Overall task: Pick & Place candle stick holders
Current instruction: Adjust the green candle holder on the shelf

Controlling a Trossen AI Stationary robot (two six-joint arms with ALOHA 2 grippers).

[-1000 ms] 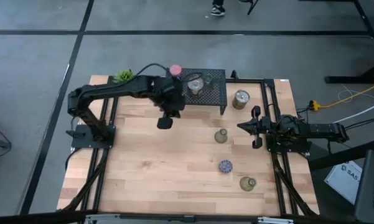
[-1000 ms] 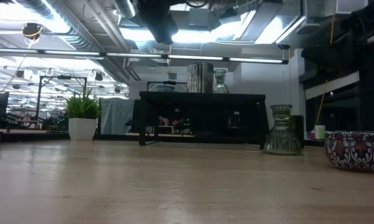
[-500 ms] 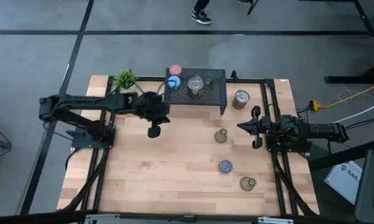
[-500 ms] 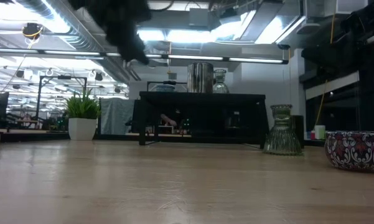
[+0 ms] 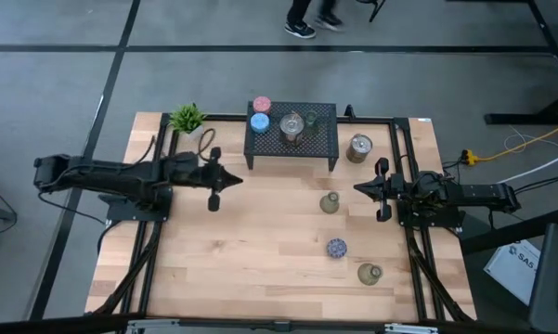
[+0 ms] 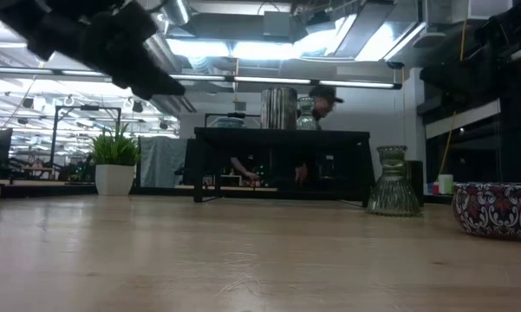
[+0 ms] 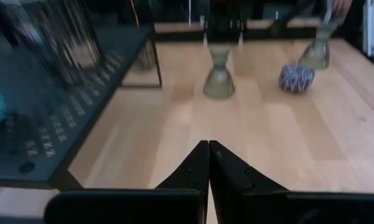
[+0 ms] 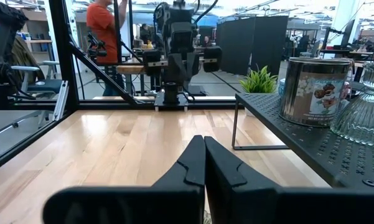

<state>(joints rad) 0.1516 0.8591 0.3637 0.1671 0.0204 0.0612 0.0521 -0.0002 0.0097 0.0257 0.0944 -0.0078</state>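
Item: your left gripper [image 5: 214, 192], jaws pressed together and empty, hung over bare desk [image 5: 251, 260], well apart from the olive-grey glass candle holder [image 5: 330, 203]; your right gripper [image 5: 359, 188], jaws likewise pressed together, sat just beside it.

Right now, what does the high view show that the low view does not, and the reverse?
Only the high view shows the pink holder on the rack, the silver holder beside it, the olive holder near the table's front edge, and the right gripper, shut. Only the low view shows the room behind and a person's head there. Both show the rack, plant, speckled blue holder and shut left gripper.
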